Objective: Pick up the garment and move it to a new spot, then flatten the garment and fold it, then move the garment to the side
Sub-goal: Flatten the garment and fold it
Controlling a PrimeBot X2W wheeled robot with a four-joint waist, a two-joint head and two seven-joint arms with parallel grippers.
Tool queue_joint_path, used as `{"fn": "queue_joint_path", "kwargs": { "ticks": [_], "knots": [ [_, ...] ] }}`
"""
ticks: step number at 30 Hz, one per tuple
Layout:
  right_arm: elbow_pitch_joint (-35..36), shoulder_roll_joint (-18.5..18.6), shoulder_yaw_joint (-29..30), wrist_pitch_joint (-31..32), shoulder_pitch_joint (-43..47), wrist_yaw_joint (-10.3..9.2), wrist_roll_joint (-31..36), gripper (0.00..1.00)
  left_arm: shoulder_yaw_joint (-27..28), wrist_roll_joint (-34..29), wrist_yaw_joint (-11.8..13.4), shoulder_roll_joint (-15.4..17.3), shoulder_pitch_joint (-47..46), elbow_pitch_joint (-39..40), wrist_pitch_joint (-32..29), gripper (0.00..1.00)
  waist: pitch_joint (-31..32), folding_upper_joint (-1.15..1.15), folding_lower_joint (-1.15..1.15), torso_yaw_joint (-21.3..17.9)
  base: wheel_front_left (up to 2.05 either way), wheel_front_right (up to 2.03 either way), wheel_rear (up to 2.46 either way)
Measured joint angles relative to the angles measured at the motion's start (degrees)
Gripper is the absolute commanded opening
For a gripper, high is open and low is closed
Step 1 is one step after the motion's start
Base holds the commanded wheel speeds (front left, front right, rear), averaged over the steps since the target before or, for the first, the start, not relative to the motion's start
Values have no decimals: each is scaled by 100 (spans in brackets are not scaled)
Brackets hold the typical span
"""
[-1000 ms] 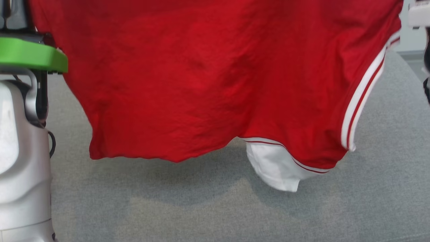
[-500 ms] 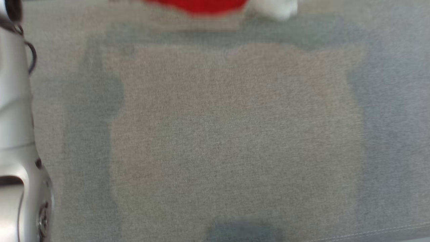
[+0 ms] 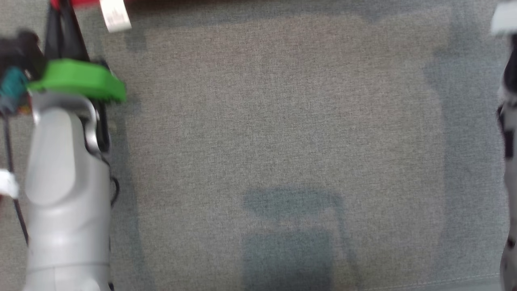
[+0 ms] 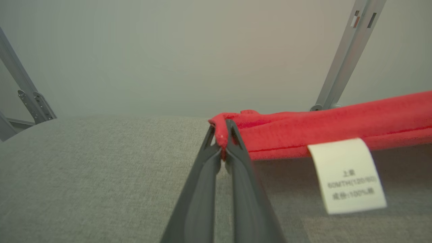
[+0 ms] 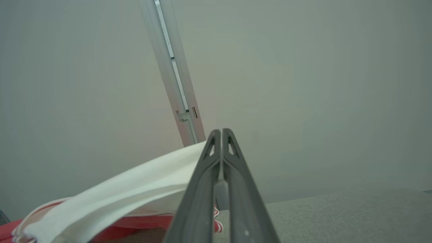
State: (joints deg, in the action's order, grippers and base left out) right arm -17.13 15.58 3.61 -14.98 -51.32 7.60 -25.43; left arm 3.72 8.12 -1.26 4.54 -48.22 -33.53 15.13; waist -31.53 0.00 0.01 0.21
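Observation:
The garment (image 4: pixel 337 118) is red with white parts and a white care label (image 4: pixel 347 175). In the left wrist view it stretches off to the right above the grey cloth table (image 4: pixel 84 175), and my left gripper (image 4: pixel 221 133) is shut on its red edge. In the head view a thin red strip of garment (image 3: pixel 80 2) and the label (image 3: pixel 115 16) sit at the top left, where my left gripper (image 3: pixel 56 5) reaches up. In the right wrist view my right gripper (image 5: pixel 221 132) is shut on the garment's white cloth (image 5: pixel 135 189), which trails left and down.
The grey cloth table (image 3: pixel 282 121) spreads across the head view, with my left forearm (image 3: pixel 64 194) and its green part (image 3: pixel 80 81) on the left and my right arm (image 3: pixel 508 121) at the right edge. Metal frame struts (image 4: pixel 344 64) (image 5: pixel 175 77) rise behind the table.
Both my arms have moved down. The garment, which hung across the whole view a second ago, now lies at the top edge. Both grippers stay shut.

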Motion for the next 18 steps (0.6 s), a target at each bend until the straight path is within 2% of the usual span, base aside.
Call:
{"fn": "queue_joint_path", "kwargs": {
  "ticks": [6, 12, 18],
  "knots": [
    [122, -202, 169, 1, 1557, 2, -309, 0, 75, 75, -3, -193, 1173, -127, 1, 0, 226, 0, 0, -72, 0, 0, 0],
    [77, -320, 185, 1, 2572, 3, -387, 0, -33, 339, -4, -201, 1794, -115, 4, 0, 545, 0, -1, -114, 0, 0, 0],
    [-5, -446, 62, 1, 3366, 2, -410, 0, -144, 582, 111, -204, 2446, -64, 3, 0, 960, 0, -1, -140, 0, 0, 0]
  ]
}}
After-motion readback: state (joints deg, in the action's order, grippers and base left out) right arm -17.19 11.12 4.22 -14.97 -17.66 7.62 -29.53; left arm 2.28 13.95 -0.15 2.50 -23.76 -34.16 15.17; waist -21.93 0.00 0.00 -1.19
